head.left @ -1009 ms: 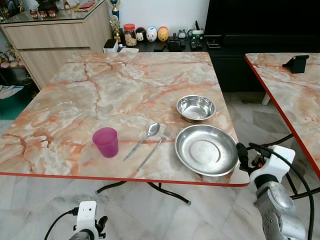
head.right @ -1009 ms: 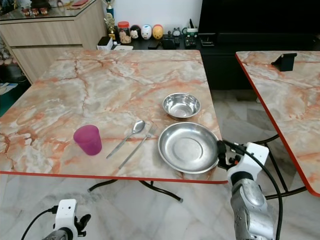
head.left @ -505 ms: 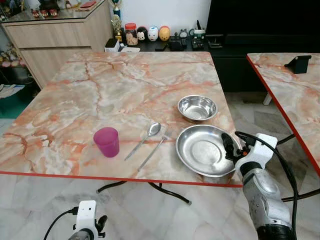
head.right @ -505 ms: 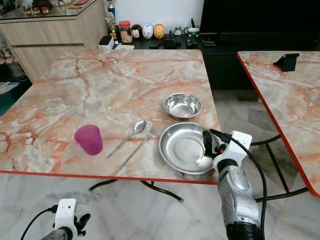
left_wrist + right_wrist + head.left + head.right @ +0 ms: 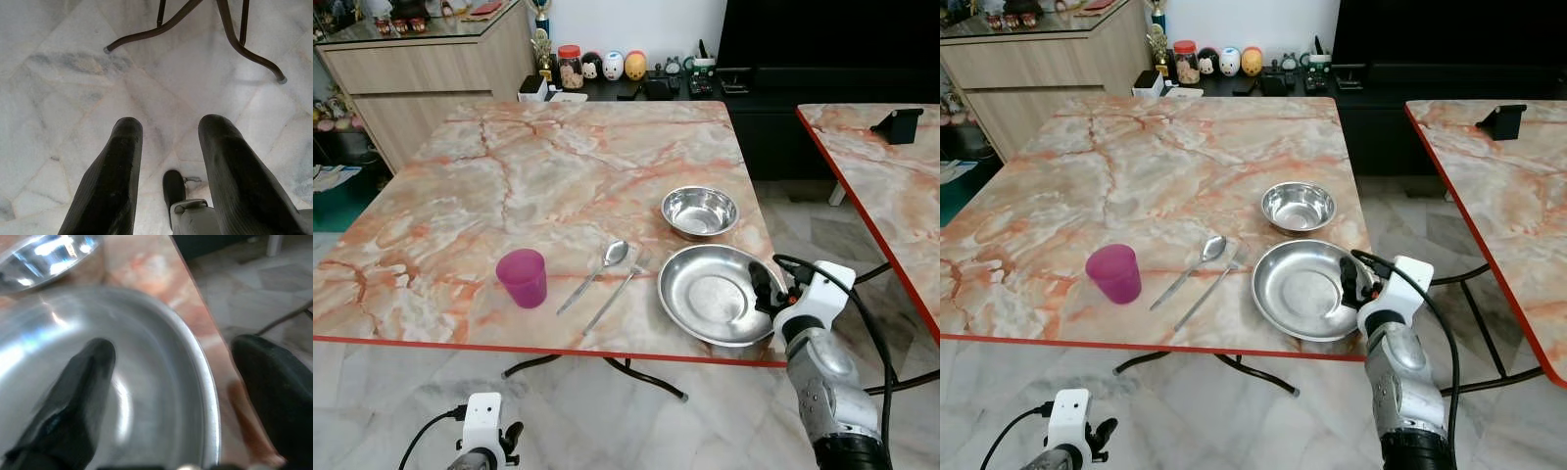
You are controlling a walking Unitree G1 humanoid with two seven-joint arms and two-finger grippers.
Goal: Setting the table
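Steel plate [image 5: 715,294] rim between right tool [image 5: 166,382] fingers

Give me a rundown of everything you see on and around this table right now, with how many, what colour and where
Marble table: one, orange-veined with a red edge, centre.
Second table: one, same pattern, to the right, with a small black object on it.
Large steel plate: one, silver, near right corner.
Small steel bowl: one, silver, just beyond the plate.
Spoon: one, silver, left of the plate.
Fork: one, silver, between spoon and plate.
Cup: one, pink, left of the spoon.
Wooden cabinet: one, beige, far left.
Low black shelf: one, far side, holding jars and figurines.
Right gripper: open, fingers straddling the plate's right rim.
Left gripper: open, hanging low over the floor.
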